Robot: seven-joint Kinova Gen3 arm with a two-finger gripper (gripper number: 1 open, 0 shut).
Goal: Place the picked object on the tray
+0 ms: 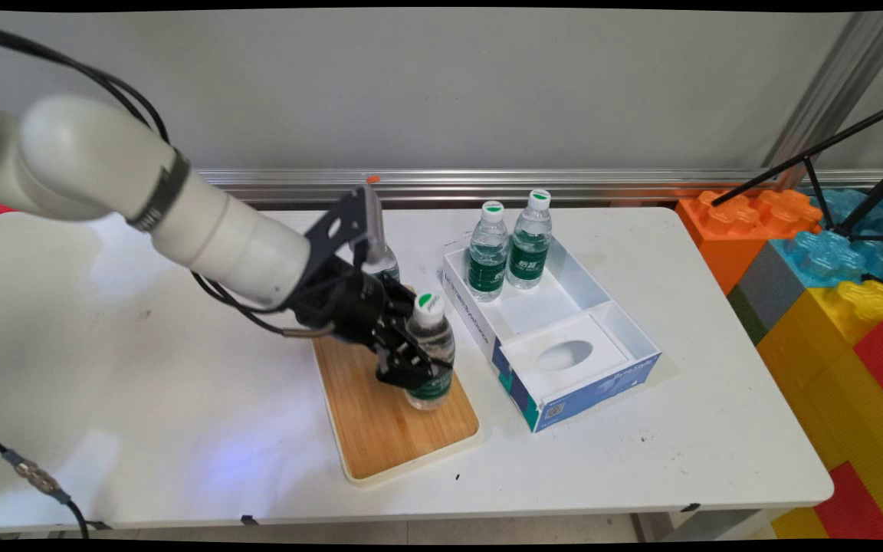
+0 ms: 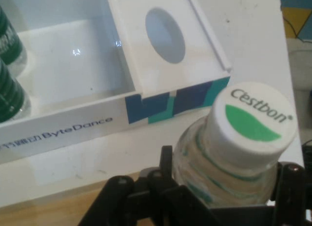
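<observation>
White tabletop (image 1: 181, 429) carries a bamboo tray (image 1: 388, 429), and over it the gripper (image 1: 411, 366) pinches a Cestbon water bottle (image 1: 431, 349) standing upright on the wood. Just beyond its fingers sits a white ByteDance box (image 1: 602, 307) with two more bottles (image 1: 509, 247) in its far compartment.

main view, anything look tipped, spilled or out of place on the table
Nothing spilled or damaged. The gripper has its jaws shut on a capped water bottle, upright on the wooden board. Two more bottles stand upright in the white box.
</observation>
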